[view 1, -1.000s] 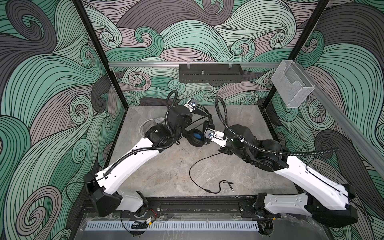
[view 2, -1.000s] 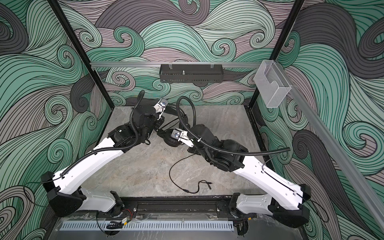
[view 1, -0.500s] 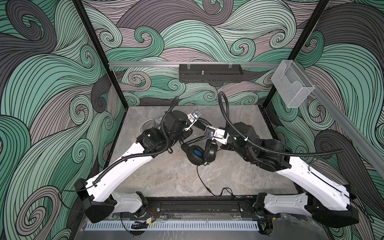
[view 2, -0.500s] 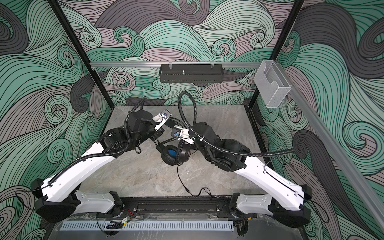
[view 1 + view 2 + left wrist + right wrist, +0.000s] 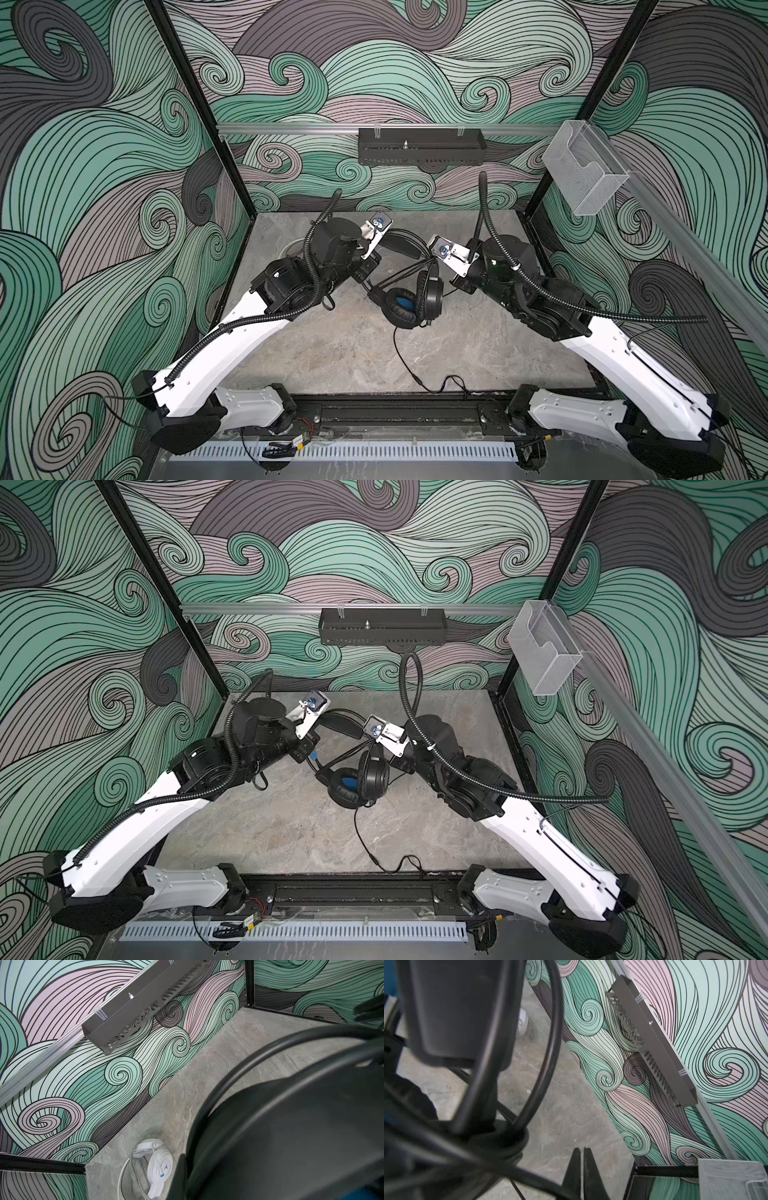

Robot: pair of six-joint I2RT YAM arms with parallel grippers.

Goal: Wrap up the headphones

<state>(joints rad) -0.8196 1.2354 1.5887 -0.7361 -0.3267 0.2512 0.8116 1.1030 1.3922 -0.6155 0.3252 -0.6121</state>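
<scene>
White plastic over-ear headset lies at the far-left corner of the tabletop. My left gripper pinches the black, blue-cupped headset, raised mid-table; my right gripper, pressed together, holds nothing.

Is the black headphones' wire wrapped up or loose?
Loose, at least partly: in a top view the black cable trails from the black headphones across the table toward its front edge.
</scene>
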